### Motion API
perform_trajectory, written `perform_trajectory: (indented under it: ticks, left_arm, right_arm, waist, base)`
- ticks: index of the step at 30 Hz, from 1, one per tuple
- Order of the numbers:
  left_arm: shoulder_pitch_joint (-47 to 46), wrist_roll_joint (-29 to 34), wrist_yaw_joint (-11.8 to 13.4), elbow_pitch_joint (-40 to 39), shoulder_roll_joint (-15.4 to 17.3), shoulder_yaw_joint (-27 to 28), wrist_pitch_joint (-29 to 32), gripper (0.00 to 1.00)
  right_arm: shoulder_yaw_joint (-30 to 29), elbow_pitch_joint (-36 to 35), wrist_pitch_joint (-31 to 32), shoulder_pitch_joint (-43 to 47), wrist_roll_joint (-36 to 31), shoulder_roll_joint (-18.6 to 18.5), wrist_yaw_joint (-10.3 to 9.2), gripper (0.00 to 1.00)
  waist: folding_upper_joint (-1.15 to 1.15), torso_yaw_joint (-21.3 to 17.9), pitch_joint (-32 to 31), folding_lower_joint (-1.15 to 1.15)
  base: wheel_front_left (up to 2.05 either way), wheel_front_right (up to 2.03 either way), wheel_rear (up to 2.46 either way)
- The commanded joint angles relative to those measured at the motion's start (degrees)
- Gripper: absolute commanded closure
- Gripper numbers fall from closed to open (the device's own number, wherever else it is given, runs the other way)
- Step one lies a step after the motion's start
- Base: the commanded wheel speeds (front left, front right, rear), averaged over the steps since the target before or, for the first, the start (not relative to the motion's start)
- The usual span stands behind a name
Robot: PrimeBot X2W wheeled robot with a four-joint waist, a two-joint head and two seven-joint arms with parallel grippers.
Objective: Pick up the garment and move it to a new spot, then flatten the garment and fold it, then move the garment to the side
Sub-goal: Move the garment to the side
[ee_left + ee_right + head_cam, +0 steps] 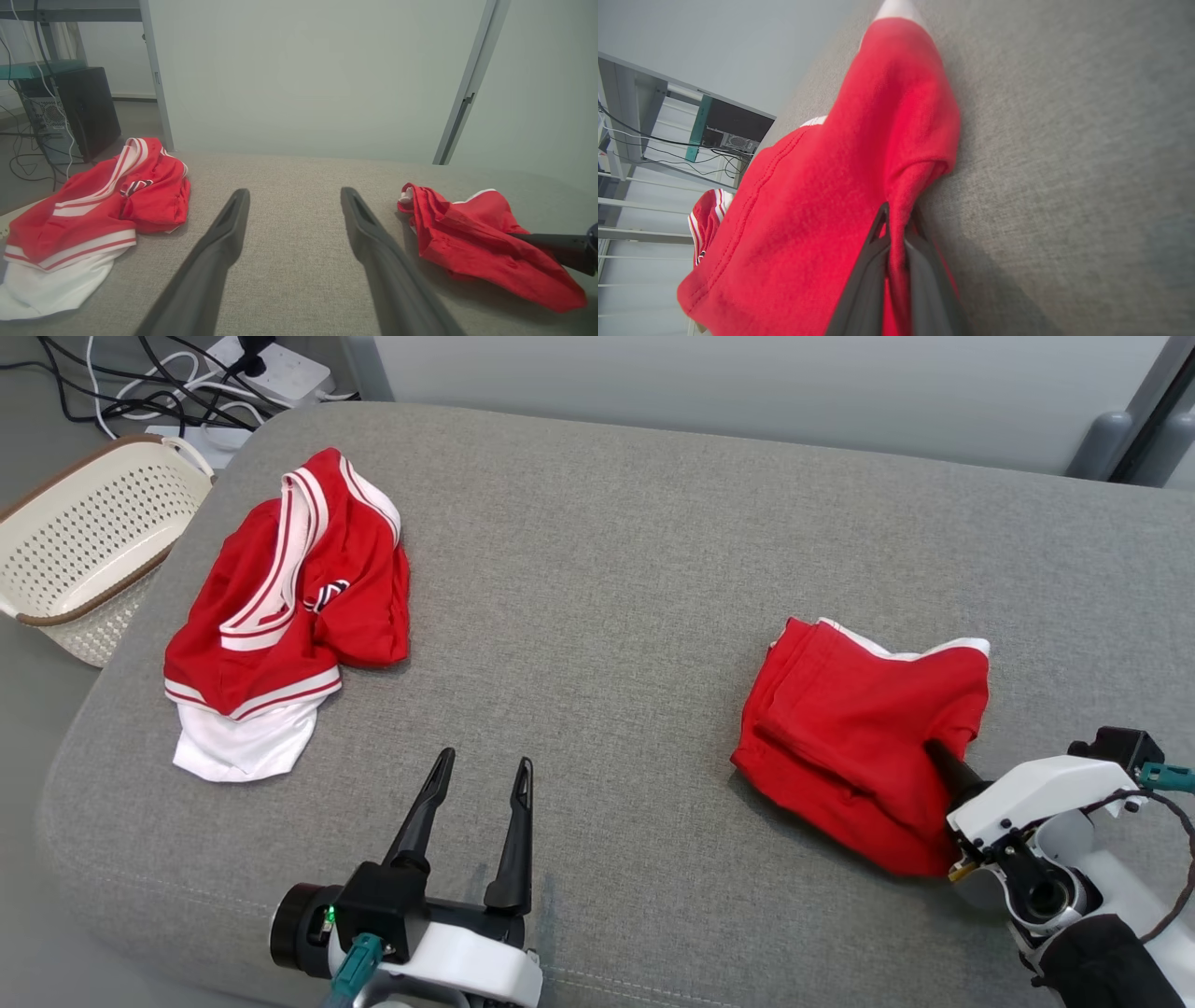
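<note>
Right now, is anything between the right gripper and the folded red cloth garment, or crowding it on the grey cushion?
Nothing visible. The right gripper is shut on a fold of the folded red garment, bare grey fabric cushion around it. The crumpled red-and-white jersey lies far to the left; the open left gripper is apart.

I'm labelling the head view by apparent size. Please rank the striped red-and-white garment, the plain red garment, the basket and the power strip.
1. Striped red-and-white garment and plain red garment: too alike to rank.
2. Basket, cut off by the picture's edge.
3. Power strip, smallest, though farthest away.
</note>
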Motion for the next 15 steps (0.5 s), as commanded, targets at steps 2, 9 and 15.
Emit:
perform_trajectory:
  ticks: [2, 9, 15]
  left_arm:
    - [-2.4, -0.3, 0.4, -1.5, 0.1, 2.1, -0.3, 0.00]
    - [-2.2, 0.0, 0.2, -1.5, 0.1, 2.2, -0.3, 0.00]
    - [-2.3, 0.1, 0.0, -1.6, 0.1, 2.5, -0.3, 0.00]
  right_arm:
    - [2.2, -3.0, -2.6, -1.0, -1.0, -1.4, 0.01, 1.00]
    - [6.7, -8.7, -6.3, -3.1, -2.8, -3.7, 0.01, 1.00]
    - [10.7, -12.5, -8.8, -5.1, -3.3, -6.1, 0.01, 1.00]
  waist:
    - [0.00, -0.7, -0.3, 0.00]
    - [0.00, -2.8, -0.9, 0.00]
    - [0.00, -5.8, -1.5, 0.00]
  base:
    - [0.00, 0.00, 0.00]
    - [0.00, 0.00, 0.00]
    - [0.00, 0.00, 0.00]
